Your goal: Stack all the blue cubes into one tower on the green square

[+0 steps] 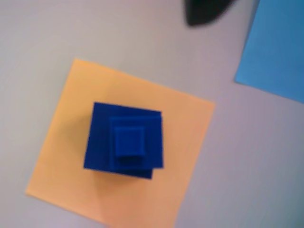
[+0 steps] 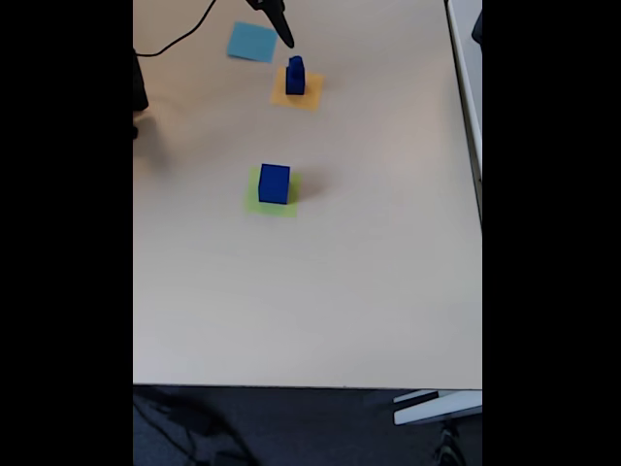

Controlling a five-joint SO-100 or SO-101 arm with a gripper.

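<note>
**Blue cubes split between orange and green squares**

In the fixed view, a solid dark blue cube (image 2: 275,183), the largest in sight, sits on the flat lime-green paper square (image 2: 254,203) near the middle of the pale surface (image 2: 369,282). Farther away and slightly right, a small stepped stack of dark blue cubes (image 2: 295,76) stands on a flat orange paper square (image 2: 309,97). A flat light-blue paper square (image 2: 252,42) lies just beyond it, a little to the left.

The wrist view looks down on that stack (image 1: 124,138): the outlines nest in steps, with the smallest on top, but blur makes it hard to tell how many cubes are piled there. The orange square (image 1: 61,156) is cut off at the bottom edge, and the light-blue square (image 1: 278,47) is cropped by the right and top edges.

The gripper (image 2: 285,35) shows in the fixed view as a dark, narrow tip just beyond the stack, apart from it; the rest of the arm is cut off at the top. In the wrist view one dark, blurred piece of it (image 1: 205,12) enters from the top edge. Whether the jaws are spread or pressed together cannot be told; nothing is seen between them.

A black cable (image 2: 179,37) trails across the far left corner.
</note>
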